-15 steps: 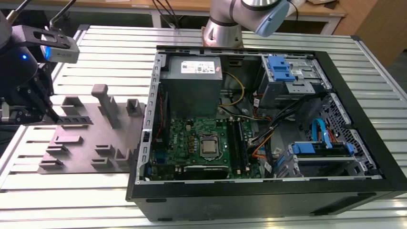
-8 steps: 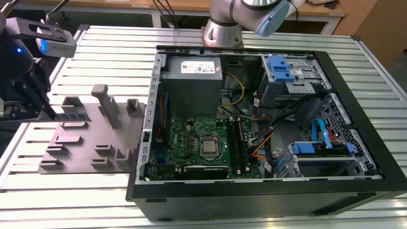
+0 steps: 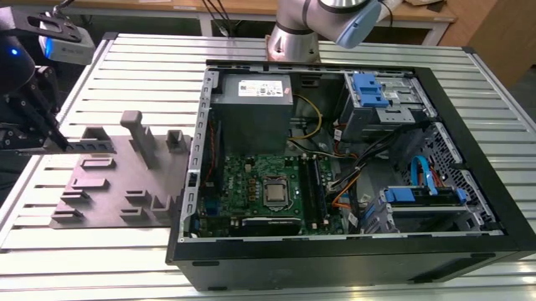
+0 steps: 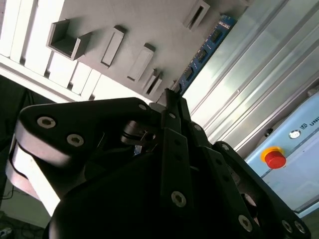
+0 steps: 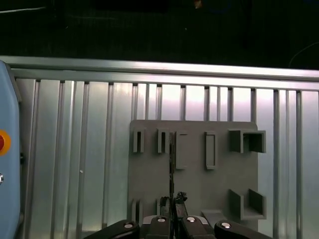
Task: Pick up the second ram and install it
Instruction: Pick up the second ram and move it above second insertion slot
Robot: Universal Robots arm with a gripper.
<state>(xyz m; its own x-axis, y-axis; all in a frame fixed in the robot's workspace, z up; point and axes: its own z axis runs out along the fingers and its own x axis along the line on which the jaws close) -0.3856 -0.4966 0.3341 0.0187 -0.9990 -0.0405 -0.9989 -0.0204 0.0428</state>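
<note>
I read the gripper (image 3: 59, 143) clenched on the second ram (image 3: 89, 146), at the exterior view's left. Ram is over the gray tray (image 3: 113, 202).

Even overhead light fills the exterior view, the ribbed metal table (image 5: 94, 149) glares white in both wrist views, and soft shadow lies inside the computer case (image 3: 335, 251).

Tray blocks (image 3: 134, 128) and case wall (image 3: 199, 125) stand between pincer (image 3: 60, 145) and motherboard (image 3: 251, 182) — case top open.
</note>
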